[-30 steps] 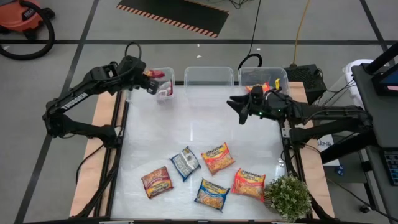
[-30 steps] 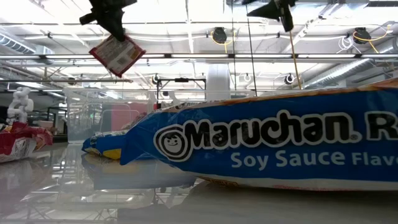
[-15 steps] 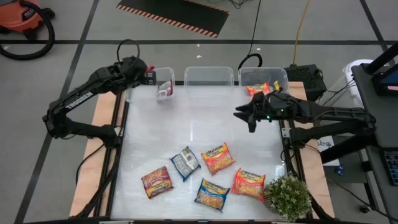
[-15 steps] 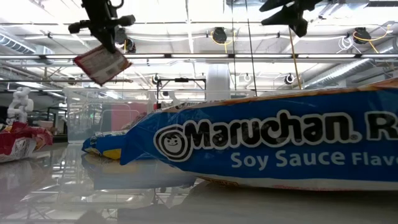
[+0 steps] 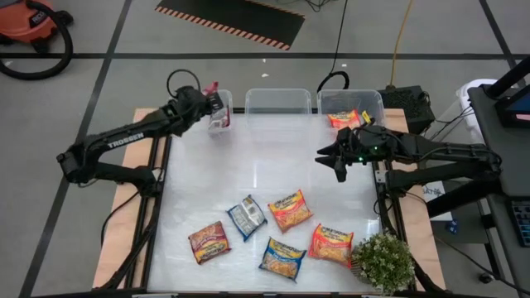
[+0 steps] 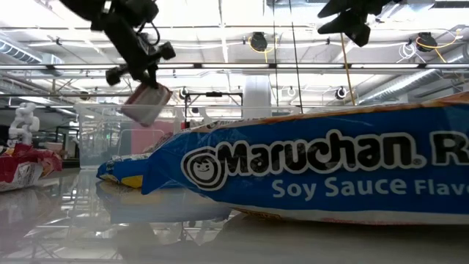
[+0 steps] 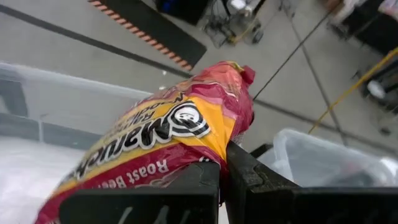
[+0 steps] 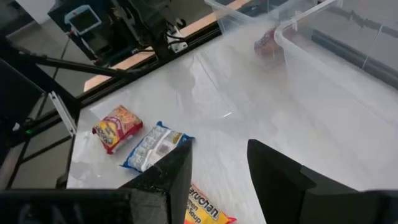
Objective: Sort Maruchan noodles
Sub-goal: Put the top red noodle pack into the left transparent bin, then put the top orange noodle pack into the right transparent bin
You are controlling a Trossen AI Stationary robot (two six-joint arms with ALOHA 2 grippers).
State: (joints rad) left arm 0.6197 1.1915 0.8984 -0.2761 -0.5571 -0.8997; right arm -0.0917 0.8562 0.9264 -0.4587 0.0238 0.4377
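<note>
The white table (image 5: 265, 178) carries three clear bins (image 5: 278, 101) along its far edge; five noodle packets (image 5: 290, 210) lie near its front edge; the left gripper (image 5: 212, 105) hangs over the far-left bin, jaws clamped on a dark red packet (image 7: 155, 143); the right gripper (image 5: 336, 157), jaws parted and empty, hovers right of centre; the far-right bin seemingly holds orange packets (image 5: 343, 120).

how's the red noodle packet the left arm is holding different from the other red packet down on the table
The held red packet is pinched in the shut left tool, up over the left bin; the table red packet lies flat among loose packets, untouched. Both are dark red Maruchan packets.
</note>
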